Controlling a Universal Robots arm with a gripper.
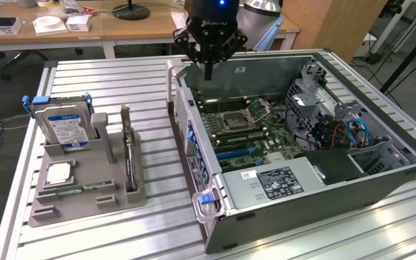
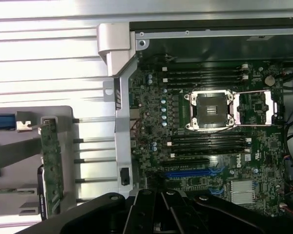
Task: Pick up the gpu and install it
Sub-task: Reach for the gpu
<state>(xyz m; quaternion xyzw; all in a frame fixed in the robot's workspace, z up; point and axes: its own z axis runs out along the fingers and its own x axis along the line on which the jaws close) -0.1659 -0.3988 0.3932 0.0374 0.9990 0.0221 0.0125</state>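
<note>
Gpu (image 1: 128,154) stands on its long edge in a slot of the grey holder (image 1: 85,203) on the worktop (image 1: 121,76), its silver bracket pointing up at the far end; from the wrist camera the same card (image 2: 52,165) shows edge-on as a narrow green strip. It is untouched. Beside it in the holder are the hard drive (image 1: 63,125) with its blue-white label, propped upright, and a memory stick (image 1: 74,189) standing on its long edge. The hand (image 1: 208,76) hangs over the far rim of the open computer case (image 1: 193,135), well apart from the card, and its fingers look drawn together with nothing between them; the wrist camera looks past the hand (image 2: 161,219) onto the motherboard (image 2: 205,126) and its blue slot (image 2: 195,173). As I read it, the work is at the approach to the pick. To do that well, the fingers would need to part before they come near the card, and the hand should line up with the length of the board, so that the pads close on its two flat faces. A hold near the middle of the top edge seems safest, clear of the bracket and of the hard drive close by. A straight lift out of the slot should keep the card from binding or tipping the holder.
</note>
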